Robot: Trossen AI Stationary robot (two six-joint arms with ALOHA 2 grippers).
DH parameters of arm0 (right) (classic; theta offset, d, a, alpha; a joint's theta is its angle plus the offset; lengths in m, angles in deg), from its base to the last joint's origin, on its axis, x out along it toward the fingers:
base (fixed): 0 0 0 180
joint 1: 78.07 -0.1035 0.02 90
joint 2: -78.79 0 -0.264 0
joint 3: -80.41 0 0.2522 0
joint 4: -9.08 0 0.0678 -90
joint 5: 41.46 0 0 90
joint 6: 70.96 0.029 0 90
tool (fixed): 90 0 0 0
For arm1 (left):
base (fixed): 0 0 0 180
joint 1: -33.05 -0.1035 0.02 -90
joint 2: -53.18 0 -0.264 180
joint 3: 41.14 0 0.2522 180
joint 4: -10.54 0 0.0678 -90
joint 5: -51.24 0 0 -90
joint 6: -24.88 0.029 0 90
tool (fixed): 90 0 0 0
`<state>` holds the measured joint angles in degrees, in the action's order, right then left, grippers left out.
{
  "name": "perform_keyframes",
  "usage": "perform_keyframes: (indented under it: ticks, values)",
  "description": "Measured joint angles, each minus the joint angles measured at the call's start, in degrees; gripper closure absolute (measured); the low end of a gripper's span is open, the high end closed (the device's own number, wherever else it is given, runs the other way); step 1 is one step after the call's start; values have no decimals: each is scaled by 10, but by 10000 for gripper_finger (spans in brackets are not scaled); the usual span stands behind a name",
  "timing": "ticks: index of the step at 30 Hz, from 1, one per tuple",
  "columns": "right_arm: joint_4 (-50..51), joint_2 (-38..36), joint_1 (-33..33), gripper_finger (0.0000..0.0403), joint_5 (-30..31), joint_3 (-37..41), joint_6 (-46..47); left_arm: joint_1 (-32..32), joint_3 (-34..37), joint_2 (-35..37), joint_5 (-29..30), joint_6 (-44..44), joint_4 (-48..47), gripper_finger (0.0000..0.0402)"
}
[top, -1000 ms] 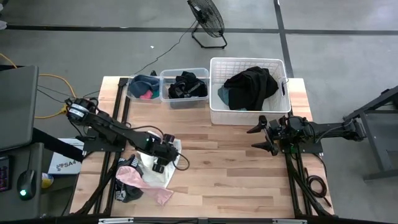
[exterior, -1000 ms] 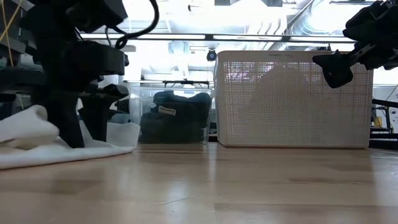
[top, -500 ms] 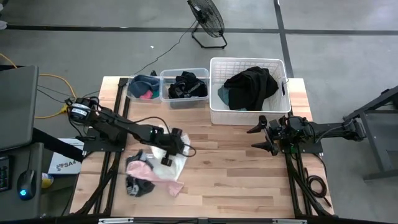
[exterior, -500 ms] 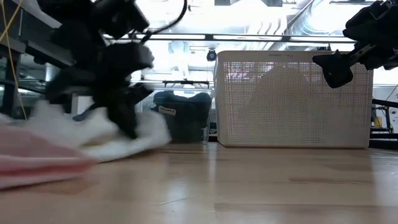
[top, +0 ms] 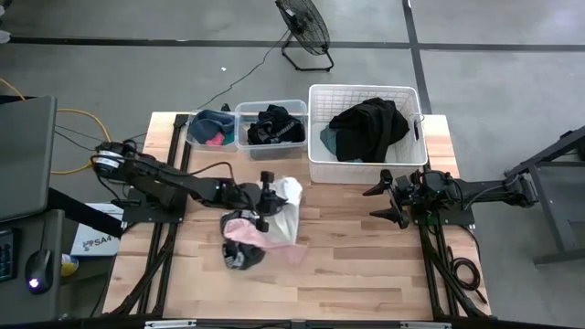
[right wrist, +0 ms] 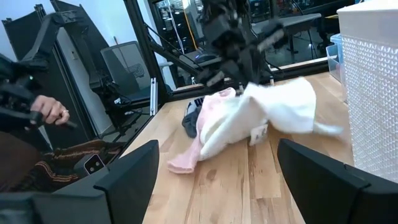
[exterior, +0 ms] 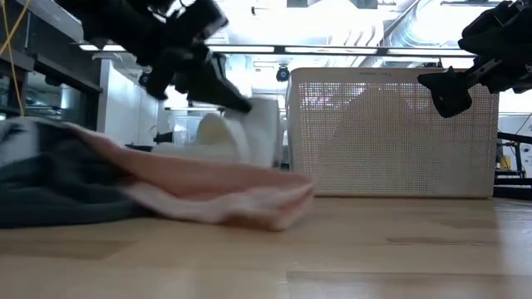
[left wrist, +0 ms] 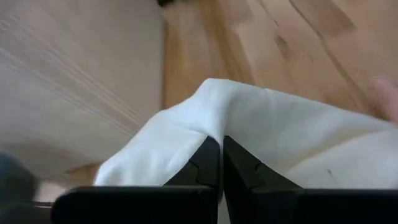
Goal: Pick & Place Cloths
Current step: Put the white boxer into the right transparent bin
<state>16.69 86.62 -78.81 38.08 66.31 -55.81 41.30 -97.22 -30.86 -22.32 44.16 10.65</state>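
Left gripper [top: 268, 198]: mine, clenched on a fold of the white cloth [top: 285, 212], out over the middle of the counter [top: 347, 265].

Right gripper [top: 388, 197]: waiting well off to my far side, lifted beside the basket, fingers spread with nothing between them.

White cloth: pinched at a bunched ridge right at my fingertips [left wrist: 210, 163]; the rest hangs and trails below and ahead of me.

Pink cloth [top: 274, 239]: lying on the counter just under and behind my gripper, touching the white one (whether it is tangled with it, I cannot tell).

Dark cloth [top: 239, 258]: a heap just past the pink one, farther from my gripper.

White basket [top: 364, 164]: ahead of me and near, already holding a black cloth [top: 370, 123].

Handling: I judge these light, limp and easily snagged; a pinch on a thick fold or hem should hold better than a single thin layer, which could slip free.

Left wrist view: shows the closed pinch and the fold itself, little of the other cloths.

Right wrist view: shows the white cloth [right wrist: 280, 112] flaring from my gripper with the pink cloth [right wrist: 193, 155] dragging beneath.

Low view: shows the white cloth [exterior: 249, 137] partly lifted off the counter.
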Motion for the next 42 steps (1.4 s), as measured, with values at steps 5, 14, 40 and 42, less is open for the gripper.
perform_keyframes:
  ticks: [5,14,40,42]
  values:
    - [0,0,0,85,0,0,0,8,-1,48,47,0,-12,401]
    - [0,0,0,85,0,0,0,56,-9,123,176,8,-31,401]
    - [0,0,0,85,0,0,0,116,-143,149,684,74,-30,401]
    - [0,0,0,85,0,0,0,116,-143,149,694,78,-29,401]
